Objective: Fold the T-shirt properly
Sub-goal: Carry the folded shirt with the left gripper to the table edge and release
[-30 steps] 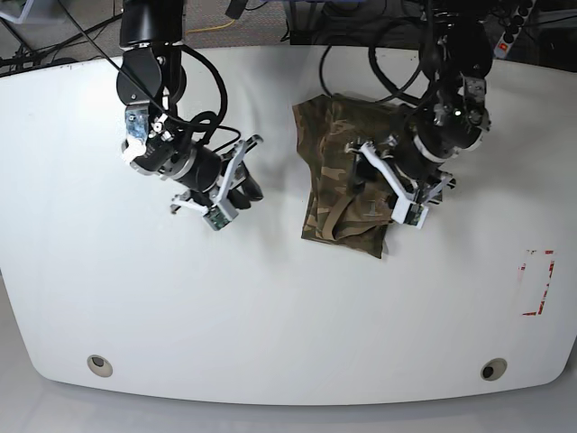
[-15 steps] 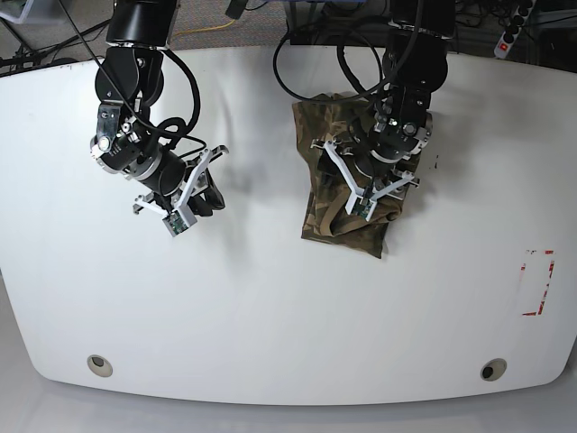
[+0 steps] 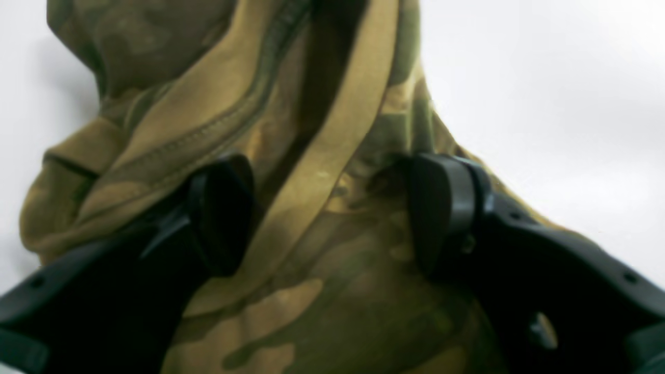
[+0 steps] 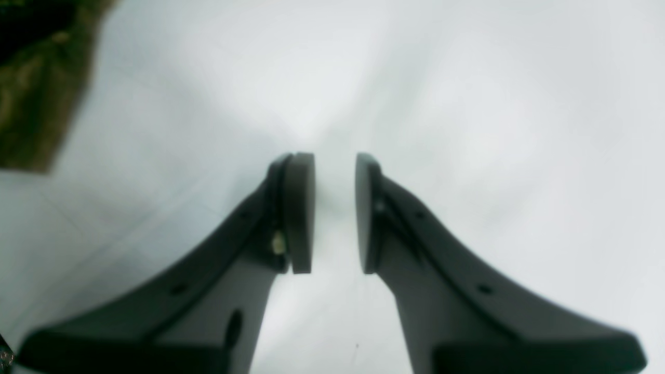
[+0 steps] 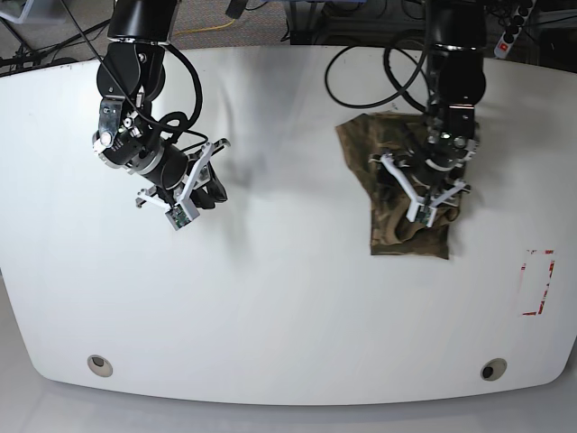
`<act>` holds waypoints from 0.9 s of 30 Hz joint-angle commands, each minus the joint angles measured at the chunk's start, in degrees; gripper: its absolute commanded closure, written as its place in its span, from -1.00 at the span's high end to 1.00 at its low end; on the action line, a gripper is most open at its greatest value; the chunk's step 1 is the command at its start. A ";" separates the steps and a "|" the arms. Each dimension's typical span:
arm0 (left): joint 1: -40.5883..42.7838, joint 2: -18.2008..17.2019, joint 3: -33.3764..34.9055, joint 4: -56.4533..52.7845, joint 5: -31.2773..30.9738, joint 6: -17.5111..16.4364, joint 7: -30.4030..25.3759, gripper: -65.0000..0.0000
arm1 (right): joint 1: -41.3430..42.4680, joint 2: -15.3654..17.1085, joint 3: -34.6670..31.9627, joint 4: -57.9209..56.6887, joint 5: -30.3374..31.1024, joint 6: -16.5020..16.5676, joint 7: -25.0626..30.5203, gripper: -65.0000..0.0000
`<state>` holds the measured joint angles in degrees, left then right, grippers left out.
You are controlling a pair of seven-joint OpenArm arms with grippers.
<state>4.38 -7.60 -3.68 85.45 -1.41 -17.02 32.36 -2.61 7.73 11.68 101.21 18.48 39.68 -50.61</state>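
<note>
Lying bunched up toward the far right part of the white counter [image 5: 270, 298], the camouflage T-shirt [image 5: 397, 194] sits in a rumpled, partly folded heap, its olive, brown and tan patches creased over one another. The left gripper [image 5: 422, 191] is down on top of it, arm reaching in from the far edge. Seen through the left wrist camera, its two black fingers [image 3: 223, 208] stand wide apart and press into the cloth on either side of a raised ridge of fabric, with a tan hemmed band [image 3: 332, 150] running up between them. The jaws are spread, not clenched; I cannot tell whether the ridge between them is truly gripped or merely straddled.

Over on the other side, the right gripper [image 5: 200, 185] hangs above bare counter, well apart from the shirt, tilted down and toward the middle. In its own wrist view the jaws are nearly together, a narrow slit of white counter showing between the flat pads [image 4: 301, 213], and nothing is held in them. A corner of the camouflage cloth shows at the upper left edge of that view.

A red dashed rectangle [image 5: 537, 282] is marked on the counter near its right edge, and two round fittings [image 5: 100, 365] sit near the front corners.
</note>
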 commanded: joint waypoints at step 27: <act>0.32 -27.09 -31.26 -7.43 2.42 -22.98 4.70 0.33 | 0.90 0.41 -2.14 6.62 1.08 0.27 -0.34 -0.64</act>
<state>5.72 -32.93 -34.50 73.56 1.56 -40.12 36.64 -2.72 7.62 9.39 106.48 18.48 39.70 -52.34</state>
